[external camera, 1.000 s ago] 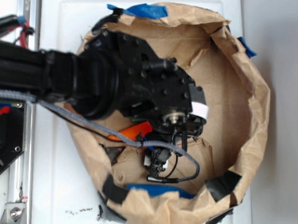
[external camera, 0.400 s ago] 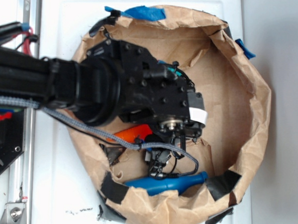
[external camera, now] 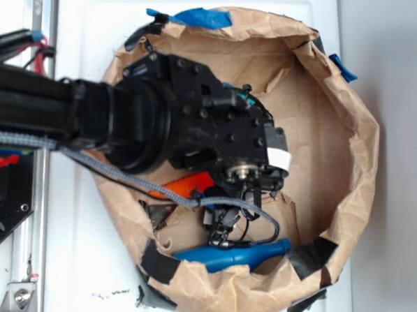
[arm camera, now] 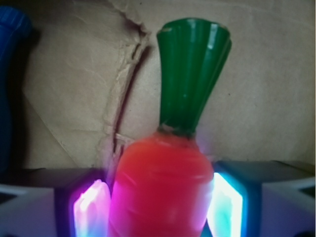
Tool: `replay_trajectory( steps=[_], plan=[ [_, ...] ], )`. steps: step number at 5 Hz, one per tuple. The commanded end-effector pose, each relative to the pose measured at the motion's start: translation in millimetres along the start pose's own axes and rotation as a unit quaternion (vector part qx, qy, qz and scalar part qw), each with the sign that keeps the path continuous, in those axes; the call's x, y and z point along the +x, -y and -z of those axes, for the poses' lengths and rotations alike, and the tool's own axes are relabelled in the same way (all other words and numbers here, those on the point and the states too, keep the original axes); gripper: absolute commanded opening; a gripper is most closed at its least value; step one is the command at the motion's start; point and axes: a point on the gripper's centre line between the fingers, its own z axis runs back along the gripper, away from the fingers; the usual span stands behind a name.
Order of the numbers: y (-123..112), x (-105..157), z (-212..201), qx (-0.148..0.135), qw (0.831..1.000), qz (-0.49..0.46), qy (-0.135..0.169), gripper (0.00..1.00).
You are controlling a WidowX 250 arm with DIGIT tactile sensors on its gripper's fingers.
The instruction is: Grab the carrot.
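Closing on the carrot (arm camera: 160,185) is the step in hand. Reading the wrist view from left to right with the carrot as landmark: the blue bottle (arm camera: 11,74) lies well to its left; the left finger pad, glowing pink, is pressed against its flank; the carrot's orange body stands between the fingers (arm camera: 221,207), green stem cap pointing away; the cyan-lit right pad is at or touching its side. The fingers are thus closed on the carrot, gripping it from both sides. Squeeze evenly on the thick shoulder, since glossy tapered plastic may slip. Against 0.4 s ago, the exterior view shows the gripper (external camera: 246,179) and carrot nearly unmoved inside the paper-lined basket (external camera: 349,135).
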Motion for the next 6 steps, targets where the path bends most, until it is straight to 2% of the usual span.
replay_trajectory(
  steps=[1,2,3,5,6],
  plan=[
    [-6,9,-65,0.033,0.997,-0.053,0.035,0.0],
    [-16,7,-114,0.041,0.992,-0.107,0.055,0.0],
    [-29,3,-144,0.048,0.986,-0.145,0.063,0.0],
    [-28,-7,-152,0.065,0.985,-0.152,0.056,0.0],
    [-28,-7,-151,0.064,0.984,-0.155,0.057,0.0]
  ],
)
